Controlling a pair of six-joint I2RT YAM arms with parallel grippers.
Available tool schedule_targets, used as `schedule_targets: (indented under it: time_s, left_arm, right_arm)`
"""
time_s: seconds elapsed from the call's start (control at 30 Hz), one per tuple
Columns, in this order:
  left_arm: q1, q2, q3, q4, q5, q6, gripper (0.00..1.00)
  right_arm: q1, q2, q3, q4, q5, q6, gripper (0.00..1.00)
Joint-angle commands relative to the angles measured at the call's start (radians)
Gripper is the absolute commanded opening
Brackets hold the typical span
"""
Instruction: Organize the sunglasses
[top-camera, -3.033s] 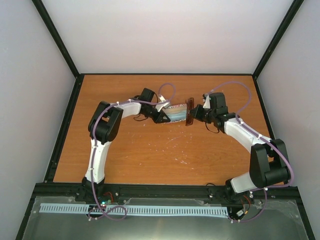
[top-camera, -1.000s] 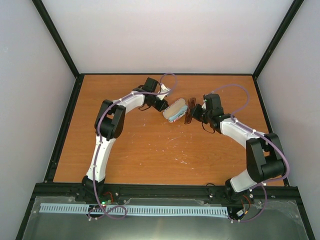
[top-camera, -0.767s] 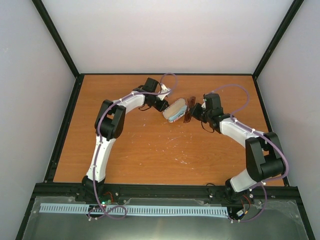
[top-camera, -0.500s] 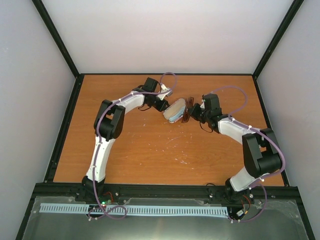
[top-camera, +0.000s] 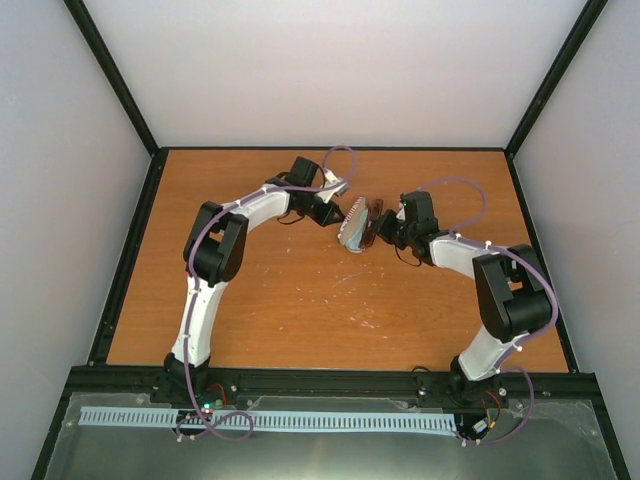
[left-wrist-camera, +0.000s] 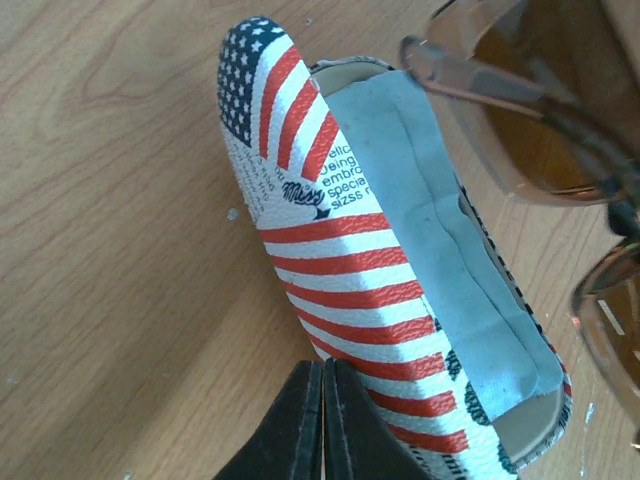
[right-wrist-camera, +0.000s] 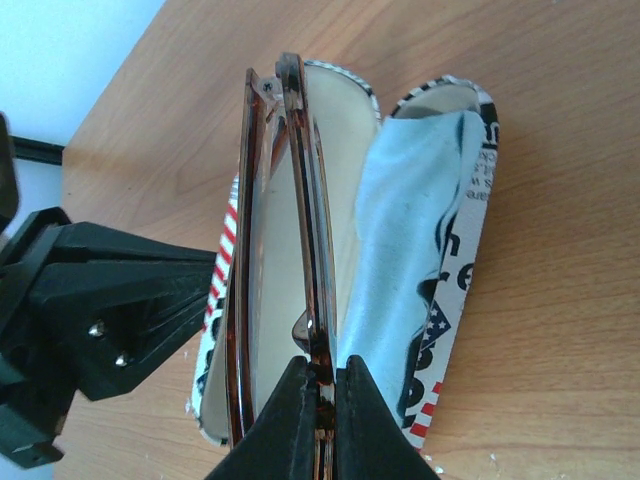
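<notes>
Sunglasses (right-wrist-camera: 280, 280), folded, hang over the table (top-camera: 300, 320) at the mouth of the open flag-patterned case (left-wrist-camera: 330, 290), which the left gripper (left-wrist-camera: 322, 375) pinches by its rim. The right gripper (right-wrist-camera: 322, 380) is clamped on the bridge, probably the soundest hold, since the frame looks light, thin and easily bent

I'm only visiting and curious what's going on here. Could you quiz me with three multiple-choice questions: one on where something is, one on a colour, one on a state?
1. Where is the light blue cloth? A on the bare table; B inside the case; C hanging off the table.
2. What colour are the sunglasses? A green; B white; C brown.
3. The case is: A open; B zipped shut; C crushed flat.
Answers: B, the cloth lies in the case's hollow; C, frame and lenses look brown; A, its lining shows.
</notes>
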Motion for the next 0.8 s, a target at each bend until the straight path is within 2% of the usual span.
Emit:
schedule_targets:
  time_s: [0.0, 0.43, 0.77]
  left_arm:
    - [-0.016, -0.037, -0.007, 0.015, 0.023, -0.015, 0.06]
    - [-0.017, -0.044, -0.017, 0.02, 0.015, -0.007, 0.06]
    - [-0.017, -0.039, -0.017, 0.027, 0.025, -0.011, 0.06]
  right_arm:
    - [0.006, 0.045, -0.002, 0.054, -0.003, 0.016, 0.03]
    - [0.006, 0.205, 0.077, 0.126, -0.056, 0.002, 0.03]
    - [0.006, 0.261, 0.12, 0.066, -0.059, -0.018, 0.03]
